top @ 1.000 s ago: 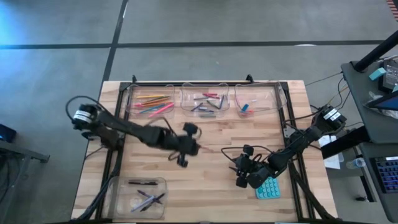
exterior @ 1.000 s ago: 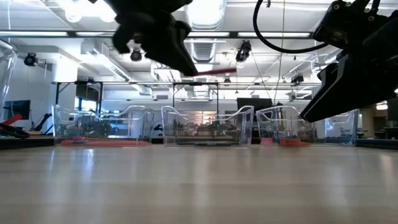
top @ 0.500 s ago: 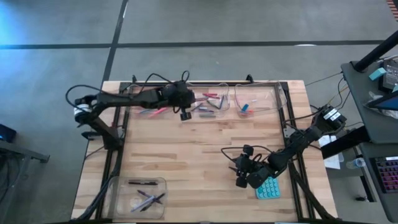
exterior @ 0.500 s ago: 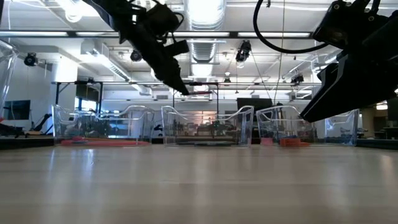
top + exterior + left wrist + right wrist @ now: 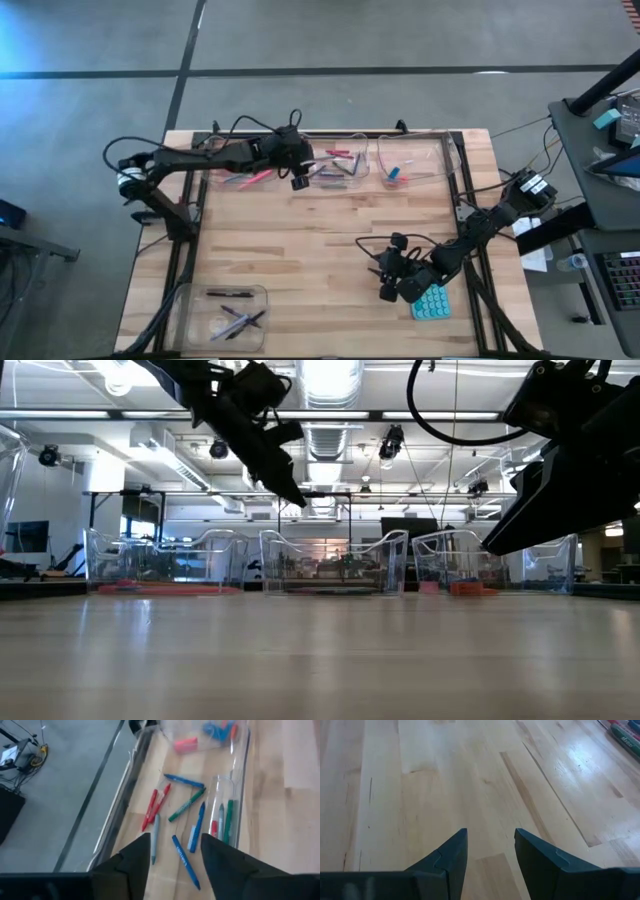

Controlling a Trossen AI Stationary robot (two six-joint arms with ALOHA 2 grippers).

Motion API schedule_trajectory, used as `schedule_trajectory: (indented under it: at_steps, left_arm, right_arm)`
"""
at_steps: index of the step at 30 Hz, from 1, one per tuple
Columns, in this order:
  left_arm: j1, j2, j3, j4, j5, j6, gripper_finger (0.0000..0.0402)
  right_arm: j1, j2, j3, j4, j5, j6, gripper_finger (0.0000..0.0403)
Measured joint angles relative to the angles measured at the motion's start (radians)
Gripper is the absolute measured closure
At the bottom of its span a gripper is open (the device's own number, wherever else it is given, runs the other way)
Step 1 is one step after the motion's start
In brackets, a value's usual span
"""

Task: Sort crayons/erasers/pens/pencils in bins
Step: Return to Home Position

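The wooden table (image 5: 300, 250) is seen from above with both dark arms reaching over it. Three clear bins are lined along its far edge: the left bin (image 5: 215, 172), holding the long thin pencils (image 5: 250, 178); the middle bin (image 5: 352, 183), holding short crayons (image 5: 186, 805) in red, blue, green and grey; and the right bin (image 5: 425, 160), holding the small erasers (image 5: 393, 173), blue and pink. A fourth bin (image 5: 190, 300) is set at the near left corner, well apart from the row, with the dark pens (image 5: 240, 318) lying in it. A teal calculator (image 5: 432, 301) is lying near the table's right side.

The left gripper (image 5: 297, 178) is held above the near left corner of the middle bin. In its wrist view its two fingers (image 5: 131, 862) are seen spread apart with nothing between them, and the crayons lie loose on the bin floor below. Which crayon is nearest the fingers can hardly be told, since several lie close together there.

The right gripper (image 5: 385, 283) is held low over bare wood just beside the calculator, its fingers (image 5: 451, 857) parted and empty.
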State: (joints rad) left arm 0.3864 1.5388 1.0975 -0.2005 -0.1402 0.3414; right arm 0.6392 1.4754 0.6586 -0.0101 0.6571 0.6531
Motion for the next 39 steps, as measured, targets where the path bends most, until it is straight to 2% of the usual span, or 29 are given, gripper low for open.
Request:
schedule_trajectory:
  at_steps: [5,9,15,19,22,30,33,39]
  left_arm:
    - [-0.015,-0.088,0.003,0.004,0.047,-0.055,0.0238]
    - [-0.028,-0.193,-0.005,0.009,0.080,-0.062,0.0256]
    - [-0.054,-0.353,-0.018,0.013,0.272,-0.117,0.0290]
    - [-0.092,-0.433,-0.059,0.017,0.280,-0.126,0.0314]
    - [-0.115,-0.492,-0.102,0.041,0.280,-0.126,0.0328]
    - [-0.147,-0.665,-0.217,0.083,0.282,-0.152,0.0354]
    - [-0.147,-0.717,-0.283,0.113,0.315,-0.179,0.0357]
    - [-0.147,-0.791,-0.442,0.258,0.347,-0.211,0.0357]
  right_arm:
    - [-0.002,0.000,0.000,0.011,0.000,-0.033,0.0248]
    - [-0.015,-0.002,0.022,0.026,-0.003,-0.176,0.0248]
    - [-0.066,-0.098,0.076,0.071,-0.003,-0.419,0.0251]
    - [-0.100,-0.226,0.059,0.160,-0.013,-0.602,0.0260]
    - [-0.137,-0.340,0.029,0.171,-0.048,-0.678,0.0269]
    - [-0.203,-0.669,-0.145,0.170,-0.063,-0.718,0.0294]
    - [-0.209,-0.797,-0.222,0.180,-0.062,-0.716,0.0304]
    - [-0.208,-1.037,-0.370,0.233,-0.063,-0.743,0.0323]
